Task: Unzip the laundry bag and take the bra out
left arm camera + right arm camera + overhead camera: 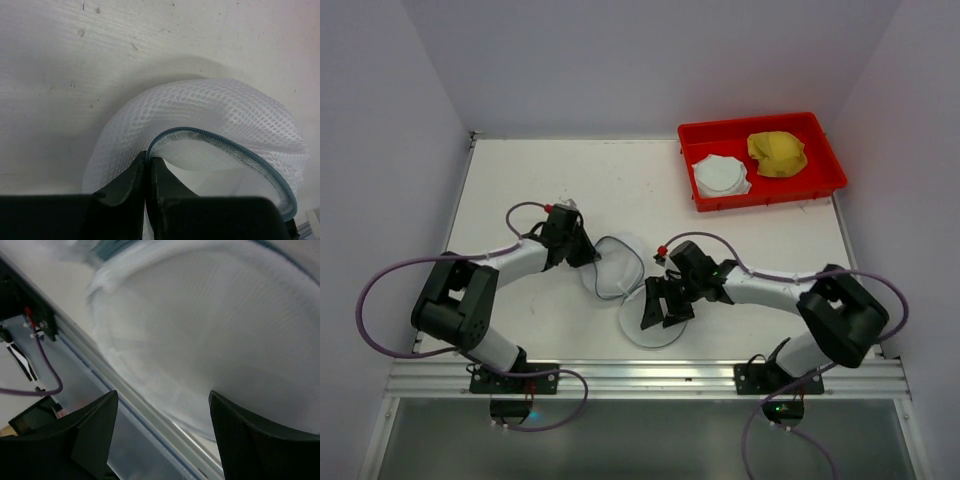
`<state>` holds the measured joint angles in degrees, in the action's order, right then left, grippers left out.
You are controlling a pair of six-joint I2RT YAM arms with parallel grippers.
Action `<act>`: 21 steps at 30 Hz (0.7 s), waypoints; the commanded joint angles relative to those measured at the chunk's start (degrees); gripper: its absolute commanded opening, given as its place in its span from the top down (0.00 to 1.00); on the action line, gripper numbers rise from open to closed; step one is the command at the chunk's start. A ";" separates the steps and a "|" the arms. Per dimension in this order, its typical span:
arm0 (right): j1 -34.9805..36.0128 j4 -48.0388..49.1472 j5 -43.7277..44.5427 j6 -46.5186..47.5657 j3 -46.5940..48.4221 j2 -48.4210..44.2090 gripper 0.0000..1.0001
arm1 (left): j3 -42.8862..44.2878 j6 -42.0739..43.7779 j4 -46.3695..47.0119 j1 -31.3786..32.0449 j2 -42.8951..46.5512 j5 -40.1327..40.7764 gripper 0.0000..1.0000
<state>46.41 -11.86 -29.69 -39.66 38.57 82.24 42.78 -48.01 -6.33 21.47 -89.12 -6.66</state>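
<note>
- The left gripper (148, 160) is clamped on the round, translucent white mesh laundry bag (210, 112) at its blue-grey zipper band (200, 131).
- The right gripper (162, 405) hangs over the mesh, jaws apart.

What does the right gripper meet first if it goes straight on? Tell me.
Most likely the laundry bag: its white mesh half fills the right wrist view straight ahead of the open right gripper. The view is blurred, so how near it lies is unclear.

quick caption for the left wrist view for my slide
Left fingers closed on the zipper rim of the white mesh laundry bag, pale table behind.
</note>
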 commanded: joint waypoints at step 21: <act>-15.47 -10.46 36.98 6.97 19.10 0.14 0.25 | -14.14 -9.99 3.69 2.69 15.82 -3.98 0.83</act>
<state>31.18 -17.87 -5.15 -31.62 60.14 87.90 26.89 -54.81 -4.67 23.75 -73.32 -10.70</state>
